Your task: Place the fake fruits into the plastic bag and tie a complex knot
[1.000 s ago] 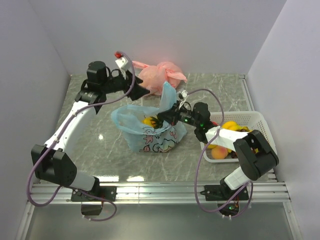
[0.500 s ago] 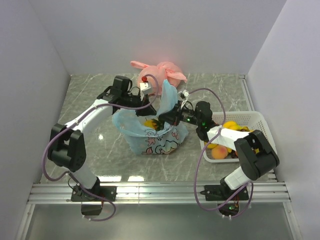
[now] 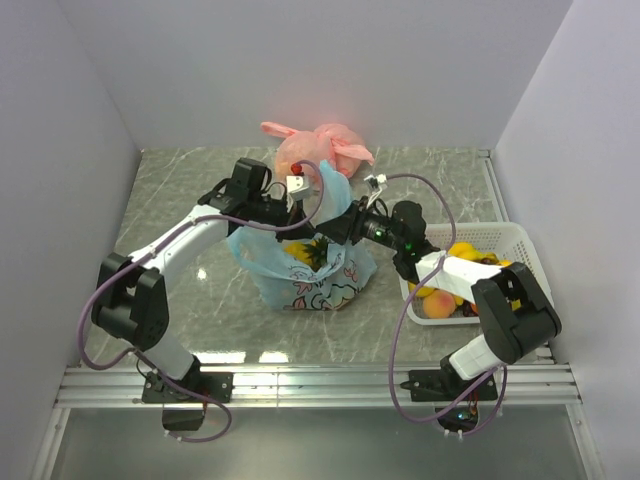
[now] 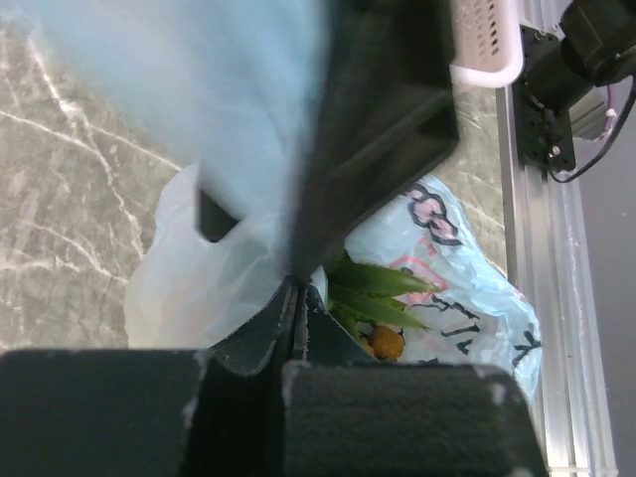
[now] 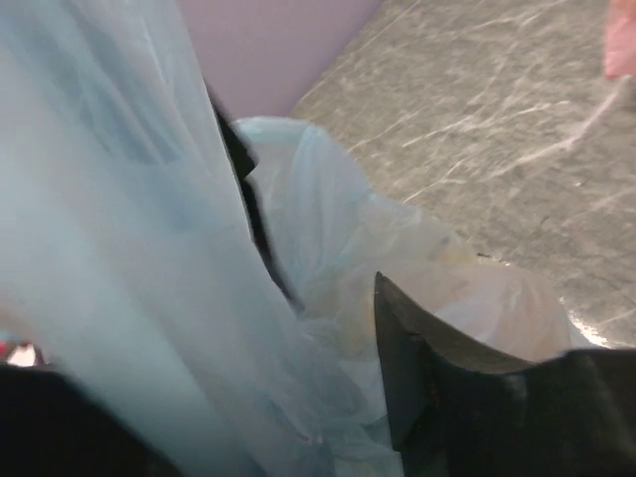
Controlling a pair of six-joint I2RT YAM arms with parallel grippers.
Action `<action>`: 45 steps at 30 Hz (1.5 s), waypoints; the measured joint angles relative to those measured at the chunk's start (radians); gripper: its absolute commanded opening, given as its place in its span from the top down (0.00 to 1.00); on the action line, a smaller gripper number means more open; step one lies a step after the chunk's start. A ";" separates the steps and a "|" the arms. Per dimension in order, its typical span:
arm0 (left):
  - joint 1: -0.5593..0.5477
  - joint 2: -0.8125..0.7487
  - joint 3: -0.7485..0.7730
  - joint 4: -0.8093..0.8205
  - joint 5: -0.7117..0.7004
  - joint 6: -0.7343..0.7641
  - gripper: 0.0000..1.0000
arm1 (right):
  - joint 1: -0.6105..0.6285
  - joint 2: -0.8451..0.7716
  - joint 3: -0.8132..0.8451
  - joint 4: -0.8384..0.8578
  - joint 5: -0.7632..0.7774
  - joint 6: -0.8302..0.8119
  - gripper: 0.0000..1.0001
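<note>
1. My left end effector (image 4: 297, 290) is clamped fully closed on a blue handle strip (image 3: 335, 190) of the plastic bag (image 3: 310, 278), holding it up just above the bag's mouth.
2. My right end effector (image 3: 338, 224) sits at the right side of the bag's mouth with its fingers spread apart. Blue film covers one side of its wrist view, so I cannot tell whether the film touches the hidden finger, but nothing looks pinched.
3. The plastic bag stands on the worktop (image 3: 180, 290), mouth upward.
4. Inside the bag I see the green pineapple crown (image 4: 373, 281) and a small orange fruit (image 4: 386, 343) just beside it.
5. Right of the bag, a white basket (image 3: 522, 246) holds more fake fruits (image 3: 460, 250), yellow and peach.
6. Just behind the bag lies a pink knotted bag (image 3: 315, 150).
</note>
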 measured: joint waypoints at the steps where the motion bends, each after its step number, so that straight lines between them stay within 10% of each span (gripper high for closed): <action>1: -0.001 -0.007 -0.008 0.001 -0.002 0.002 1.00 | 0.001 0.000 0.002 -0.004 0.016 0.013 0.47; 10: -0.047 -0.026 -0.028 -0.019 -0.014 0.025 0.99 | 0.058 0.011 0.054 -0.104 0.129 0.008 1.00; 20: -0.040 -0.112 -0.072 -0.134 -0.067 0.092 0.86 | 0.167 0.055 0.012 -0.144 0.214 -0.043 1.00; 26: -0.039 -0.124 -0.067 -0.264 -0.086 0.146 0.49 | 0.182 0.102 0.012 -0.166 0.288 -0.144 1.00; 33: 0.194 -0.315 0.002 -0.172 -0.158 -0.139 0.14 | 0.192 0.093 -0.018 -0.175 0.287 -0.219 1.00; 45: 0.306 -0.549 -0.034 -0.343 -0.238 -0.314 0.02 | 0.223 0.092 -0.020 -0.194 0.279 -0.308 1.00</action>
